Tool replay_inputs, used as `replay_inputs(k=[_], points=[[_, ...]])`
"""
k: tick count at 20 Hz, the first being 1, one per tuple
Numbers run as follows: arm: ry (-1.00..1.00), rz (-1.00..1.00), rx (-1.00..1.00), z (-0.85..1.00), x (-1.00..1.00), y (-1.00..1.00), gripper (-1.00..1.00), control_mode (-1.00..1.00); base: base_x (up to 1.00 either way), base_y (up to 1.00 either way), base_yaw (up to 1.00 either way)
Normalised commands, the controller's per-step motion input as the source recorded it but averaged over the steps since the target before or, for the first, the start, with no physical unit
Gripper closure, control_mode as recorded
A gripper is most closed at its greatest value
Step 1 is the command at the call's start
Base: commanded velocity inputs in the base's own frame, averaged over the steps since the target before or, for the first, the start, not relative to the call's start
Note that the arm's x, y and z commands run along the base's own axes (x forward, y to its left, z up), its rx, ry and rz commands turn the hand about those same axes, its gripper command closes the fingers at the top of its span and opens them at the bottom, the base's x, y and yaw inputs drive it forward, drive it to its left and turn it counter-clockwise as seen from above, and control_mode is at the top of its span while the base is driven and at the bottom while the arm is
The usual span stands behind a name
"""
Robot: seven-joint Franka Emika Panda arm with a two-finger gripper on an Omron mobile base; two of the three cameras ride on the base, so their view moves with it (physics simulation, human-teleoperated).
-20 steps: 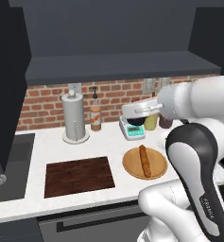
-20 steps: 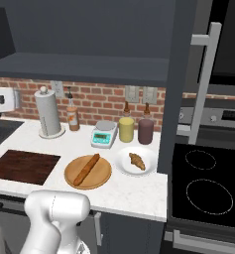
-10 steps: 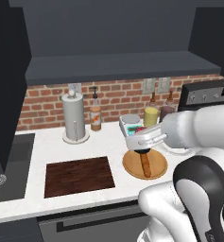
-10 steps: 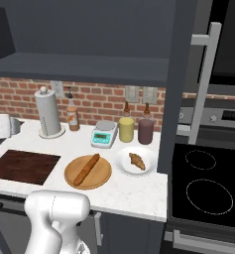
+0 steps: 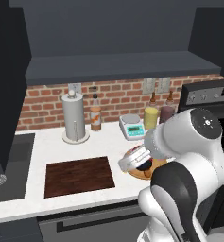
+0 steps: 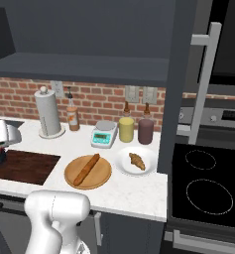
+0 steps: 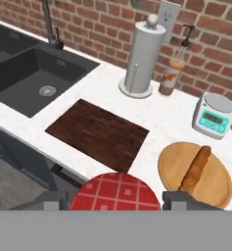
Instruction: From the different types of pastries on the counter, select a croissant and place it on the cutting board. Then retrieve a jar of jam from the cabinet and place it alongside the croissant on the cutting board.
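Jam jar: the jar of jam, red checked top toward the camera, sits between the two finger tips of the tool, carried above the front edge of the worktop.
Tool: pinching the jar from both sides, as the hand view shows.
Cutting board: the cutting board lies flat and bare on the worktop, ahead of the tool and slightly to its left in the hand view.
Key relation: the board's long axis runs along the worktop's front edge; the jar hangs off the board's near right corner, so the move probably calls for going forward, leftward and down.
Croissant: the croissant lies on a white plate near the stove, not on the board.
Baguette: the long stick rests on the round wooden plate, just right of the board.
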Motion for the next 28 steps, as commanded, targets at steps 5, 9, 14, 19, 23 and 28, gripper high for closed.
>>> replay_inputs(k=[5,9,14,19,23,28], points=[[-0.09,-0.07,-0.02,-0.93,-0.08,0.00,1.00,-1.00,0.00,0.00,0.00],[-0.02,-0.05,0.03,-0.15,0.10,-0.06,1.00,-1.00,0.00,0.00,0.00],[-0.13,-0.18,0.15,-0.11,0.49,-0.01,1.00,-1.00,0.00,0.00,0.00],[-0.17,-0.20,0.16,-0.45,0.20,0.00,1.00,-1.00,0.00,0.00,0.00],[-0.11,-0.36,0.26,-0.79,0.00,0.00,1.00,-1.00,0.00,0.00,0.00],[-0.03,-0.35,0.14,-0.48,0.14,-0.07,1.00,-1.00,0.00,0.00,0.00]])
